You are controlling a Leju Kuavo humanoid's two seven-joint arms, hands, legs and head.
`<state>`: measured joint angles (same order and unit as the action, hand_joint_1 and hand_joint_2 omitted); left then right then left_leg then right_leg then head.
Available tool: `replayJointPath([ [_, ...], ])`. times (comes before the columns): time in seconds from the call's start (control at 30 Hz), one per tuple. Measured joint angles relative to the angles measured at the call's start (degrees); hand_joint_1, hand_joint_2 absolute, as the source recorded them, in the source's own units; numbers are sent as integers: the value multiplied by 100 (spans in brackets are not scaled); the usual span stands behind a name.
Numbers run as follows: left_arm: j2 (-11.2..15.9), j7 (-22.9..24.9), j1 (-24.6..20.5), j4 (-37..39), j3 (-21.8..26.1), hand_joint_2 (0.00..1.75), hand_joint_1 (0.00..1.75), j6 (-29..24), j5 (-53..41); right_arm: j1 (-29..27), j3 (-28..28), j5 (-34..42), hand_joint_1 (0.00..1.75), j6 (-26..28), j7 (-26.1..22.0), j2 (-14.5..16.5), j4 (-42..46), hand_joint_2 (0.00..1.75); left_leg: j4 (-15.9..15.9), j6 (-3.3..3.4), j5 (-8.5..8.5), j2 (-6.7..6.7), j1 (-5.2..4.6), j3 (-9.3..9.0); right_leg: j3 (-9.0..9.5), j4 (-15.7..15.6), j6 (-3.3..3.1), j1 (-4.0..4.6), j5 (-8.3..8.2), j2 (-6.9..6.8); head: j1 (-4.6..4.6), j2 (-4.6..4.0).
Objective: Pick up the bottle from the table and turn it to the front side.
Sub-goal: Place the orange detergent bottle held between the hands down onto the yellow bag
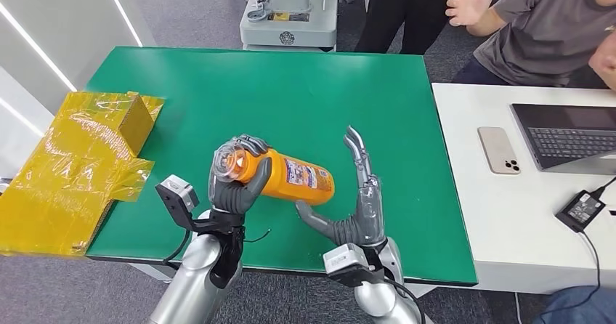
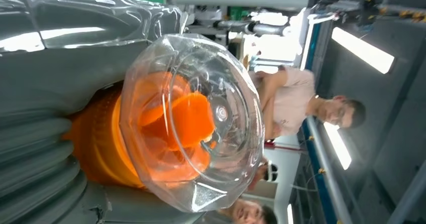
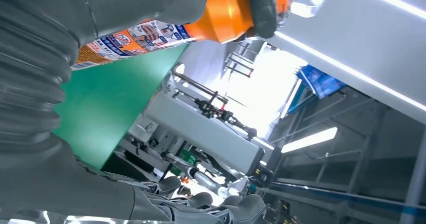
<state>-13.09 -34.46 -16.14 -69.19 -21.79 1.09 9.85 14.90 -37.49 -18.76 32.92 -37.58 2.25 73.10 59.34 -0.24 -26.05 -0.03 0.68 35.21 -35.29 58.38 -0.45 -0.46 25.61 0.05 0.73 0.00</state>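
The left hand [image 1: 236,186] gripped the orange bottle [image 1: 290,175] by its clear cap end, above the green mat [image 1: 290,84]; the right hand [image 1: 359,204] stood wide beside the bottle's base.

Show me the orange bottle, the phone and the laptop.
orange bottle [image 1: 290,176]: head view, on its orange body.
phone [image 1: 498,150]: head view, middle of its back.
laptop [image 1: 570,139]: head view, on its keyboard.

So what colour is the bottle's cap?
Clear over orange; the cap shows best in the left wrist view.
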Motion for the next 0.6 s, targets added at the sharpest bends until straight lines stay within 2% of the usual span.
replayJointPath([
  [0.17, 86, -85, -22, -243, 17, 175, 175, -48, -463, -145, -93, 130, 0, 50, -59, 14, 370, 175, 0, 0, 1, 0, 0, -1, 0, 1, -1, 0, -1, 0, 0, 0],
  [0.4, 508, 262, -381, -779, 180, 175, 175, -532, -2124, -233, -150, 515, 0, 50, -161, 117, 469, 175, -1, -2, 3, 2, 2, -3, 0, 5, -2, 1, -2, 1, 0, 0],
  [0.5, 770, 374, -598, -883, 249, 175, 175, -838, -2913, -262, -164, 557, 0, -9, -203, 152, 476, 175, -1, -2, 3, 2, 3, -3, -1, 5, -2, 3, -1, 0, -1, 0],
  [0.6, 1216, 424, -1091, -631, 251, 175, 175, -1242, -3805, -355, -166, 552, 0, -114, -233, 197, 536, 175, -1, -4, 4, 4, 4, -5, -2, 6, -5, 6, -3, 3, -1, 0],
])
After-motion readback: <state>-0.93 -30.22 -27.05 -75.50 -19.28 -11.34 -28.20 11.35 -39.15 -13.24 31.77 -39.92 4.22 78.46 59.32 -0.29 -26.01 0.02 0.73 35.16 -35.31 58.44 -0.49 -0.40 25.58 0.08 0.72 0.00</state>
